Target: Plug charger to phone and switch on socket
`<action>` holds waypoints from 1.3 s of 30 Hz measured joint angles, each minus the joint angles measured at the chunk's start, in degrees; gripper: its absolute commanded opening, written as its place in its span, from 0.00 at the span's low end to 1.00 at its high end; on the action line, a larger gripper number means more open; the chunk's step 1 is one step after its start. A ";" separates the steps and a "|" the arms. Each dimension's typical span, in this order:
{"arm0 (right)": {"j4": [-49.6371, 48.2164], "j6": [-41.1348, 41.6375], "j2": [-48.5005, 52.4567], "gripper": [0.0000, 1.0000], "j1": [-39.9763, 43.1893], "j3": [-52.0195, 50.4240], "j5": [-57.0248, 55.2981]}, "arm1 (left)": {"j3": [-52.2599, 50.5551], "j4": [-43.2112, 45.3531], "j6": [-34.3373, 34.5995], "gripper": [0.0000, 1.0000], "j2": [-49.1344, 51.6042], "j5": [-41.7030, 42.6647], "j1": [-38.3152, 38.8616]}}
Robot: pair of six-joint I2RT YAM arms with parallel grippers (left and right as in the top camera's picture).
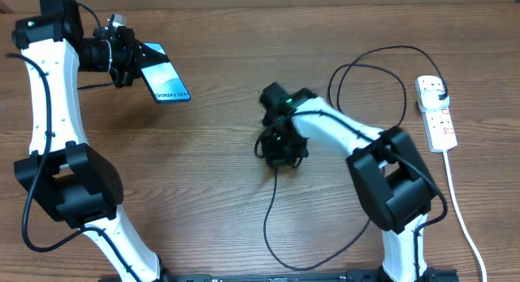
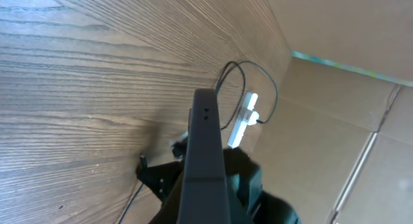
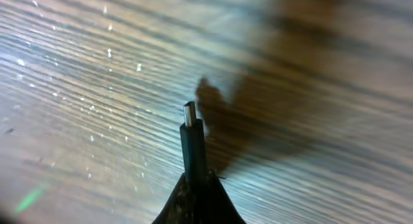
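In the upper left of the overhead view the left gripper (image 1: 132,64) is closed on one end of the phone (image 1: 165,80), holding it tilted above the table (image 1: 211,201). Its blue screen faces up and shows a line of dark writing that begins 'Galaxy S24'. At the centre the right gripper (image 1: 281,152) pinches the charger (image 1: 270,209) just behind its small connector (image 3: 189,113), whose metal tip juts out over the wood grain. The thin black cable loops toward the lower edge, then up the right side to a black plug (image 1: 439,93) seated in the top end of the socket (image 1: 440,123). The socket is at the far right, and its red markings are illegible.
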State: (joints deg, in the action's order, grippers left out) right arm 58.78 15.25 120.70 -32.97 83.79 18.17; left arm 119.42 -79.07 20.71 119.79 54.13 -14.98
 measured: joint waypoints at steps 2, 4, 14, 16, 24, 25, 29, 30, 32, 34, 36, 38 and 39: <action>0.42 -2.54 -0.13 0.04 2.43 0.26 3.76 | 0.00 0.72 -0.15 0.04 0.00 1.64 0.00; 0.63 -5.42 -1.09 0.04 5.16 0.28 8.85 | 0.00 1.95 -0.17 0.04 0.00 3.67 0.15; 4.44 -20.46 -8.79 0.04 14.56 1.16 36.22 | 0.00 9.31 -0.15 0.05 0.00 12.94 3.02; 4.59 -22.97 -8.83 0.04 14.86 1.18 41.75 | 0.00 12.50 0.31 0.05 0.00 14.53 3.98; 0.70 -29.11 -8.83 0.05 14.88 1.18 62.36 | -0.04 31.19 10.73 0.05 0.00 17.62 8.31; 0.00 -29.11 -8.83 0.05 14.88 1.20 64.00 | -0.04 33.73 12.50 0.04 0.00 17.75 8.70; -3.67 -26.71 -8.83 0.05 14.88 1.29 67.80 | -0.09 44.52 20.55 0.05 0.00 18.12 10.14; -4.33 -25.86 -8.83 0.05 14.88 1.33 68.30 | -0.13 47.60 22.69 0.04 0.00 18.03 10.34; -5.75 -24.33 -8.83 0.06 14.88 1.62 68.94 | -0.11 53.70 27.21 0.04 0.00 17.79 10.71; -7.74 -23.37 -8.83 0.07 14.88 2.03 69.29 | -0.11 57.96 30.88 0.04 0.00 17.46 10.99; -9.03 -22.34 -8.83 0.07 14.91 2.56 69.20 | -0.11 60.35 33.92 0.04 0.00 17.11 11.28; -9.05 -20.94 -8.83 0.07 14.95 2.73 67.04 | -0.11 60.72 35.93 0.04 0.00 17.03 11.28; -8.24 -19.80 -8.83 0.07 14.97 2.80 64.26 | -0.11 60.65 36.54 0.04 0.00 17.03 11.28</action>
State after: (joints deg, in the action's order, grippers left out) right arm 50.54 -4.56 111.87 -18.00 86.59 82.43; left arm 119.31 -18.41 57.25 119.79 71.16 -3.70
